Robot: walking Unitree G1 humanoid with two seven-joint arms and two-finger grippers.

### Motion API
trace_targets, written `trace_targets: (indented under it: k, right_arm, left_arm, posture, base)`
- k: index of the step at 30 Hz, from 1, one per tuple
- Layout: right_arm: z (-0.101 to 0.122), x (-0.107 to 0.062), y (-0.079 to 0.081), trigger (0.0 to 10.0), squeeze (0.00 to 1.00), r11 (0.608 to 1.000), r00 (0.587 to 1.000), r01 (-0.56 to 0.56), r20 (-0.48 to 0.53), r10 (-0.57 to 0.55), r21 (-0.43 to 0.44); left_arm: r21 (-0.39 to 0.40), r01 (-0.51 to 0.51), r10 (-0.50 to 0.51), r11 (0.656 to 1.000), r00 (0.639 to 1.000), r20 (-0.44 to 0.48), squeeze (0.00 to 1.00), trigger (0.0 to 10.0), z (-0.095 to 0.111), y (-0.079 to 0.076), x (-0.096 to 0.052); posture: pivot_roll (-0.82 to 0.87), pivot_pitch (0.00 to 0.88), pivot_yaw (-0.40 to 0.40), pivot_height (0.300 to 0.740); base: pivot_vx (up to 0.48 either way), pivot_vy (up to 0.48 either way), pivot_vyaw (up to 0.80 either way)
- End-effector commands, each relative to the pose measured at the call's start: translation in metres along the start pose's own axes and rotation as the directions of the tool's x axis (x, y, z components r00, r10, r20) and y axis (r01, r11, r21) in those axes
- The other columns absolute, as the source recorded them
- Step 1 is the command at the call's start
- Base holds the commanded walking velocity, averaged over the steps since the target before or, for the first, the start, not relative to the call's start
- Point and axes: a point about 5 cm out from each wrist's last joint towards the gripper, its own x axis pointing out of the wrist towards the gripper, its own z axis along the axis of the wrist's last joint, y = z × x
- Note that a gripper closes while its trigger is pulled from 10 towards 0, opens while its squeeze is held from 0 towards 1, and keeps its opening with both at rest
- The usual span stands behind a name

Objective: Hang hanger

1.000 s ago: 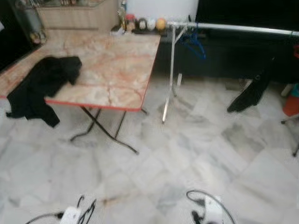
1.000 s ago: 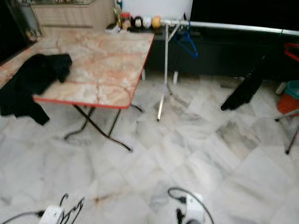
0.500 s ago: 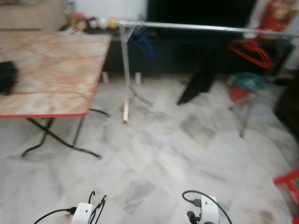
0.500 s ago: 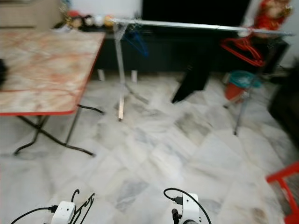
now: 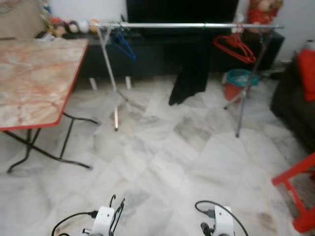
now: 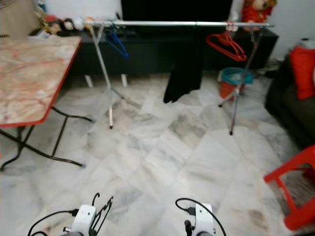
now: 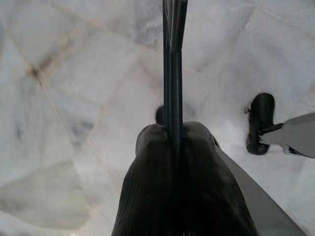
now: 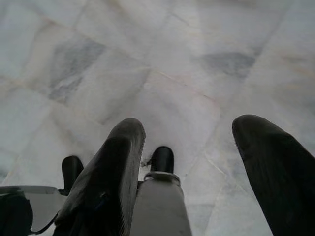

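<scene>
In the left wrist view my left gripper (image 7: 173,133) is shut on a thin black hanger (image 7: 172,64), seen edge-on above the marble floor. The hanger's black wire hook (image 5: 117,210) rises beside my left wrist at the bottom of the left eye view. Held low over the floor, my right gripper (image 8: 191,127) is open with nothing between its fingers. A silver clothes rail (image 5: 187,25) runs across the far side of the room. On it hang a blue hanger (image 5: 123,45), a black garment (image 5: 189,69) and a red hanger (image 5: 235,47).
A marble-topped folding table (image 5: 34,73) stands at the left. A red plastic stool (image 5: 300,196) is at the right, with a dark sofa and red cushion (image 5: 306,66) behind it. A teal bucket (image 5: 239,78) sits under the rail. Open floor lies between me and the rail.
The camera has swung to the right: the table has slid to the left edge and the whole rail is now in front. Both arms stay low as before.
</scene>
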Motion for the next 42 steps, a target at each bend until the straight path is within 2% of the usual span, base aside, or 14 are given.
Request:
trace_targets:
  k: [1,13,42]
  right_arm:
    - [0.0005,0.0002,0.0021,10.0,0.00,1.000,1.000,-0.008,0.001,0.008,0.003]
    - [0.0007,0.0001,0.0026,10.0,0.00,1.000,1.000,-0.015,0.005,0.015,0.007]
    - [-0.0006,-0.0001,0.0031,10.0,0.00,1.000,1.000,-0.017,0.002,0.017,0.007]
  left_arm:
    - [-0.013,-0.033,0.033,0.999,0.999,-0.010,0.00,10.0,-0.0056,0.0198,-0.0025]
    - [-0.011,-0.030,0.030,0.999,0.999,-0.014,0.00,10.0,-0.0082,0.0253,-0.0036]
    - [-0.020,-0.021,0.021,1.000,1.000,-0.018,0.00,10.0,-0.0101,0.0258,-0.0039]
  posture:
    - [-0.03,0.000,0.012,0.740]
    - [-0.01,0.000,0.009,0.740]
    - [-0.01,0.000,0.011,0.740]
  base:
    - [0.000,0.000,0.00]
    - [0.258,0.000,0.00]
    - [0.310,0.000,0.00]
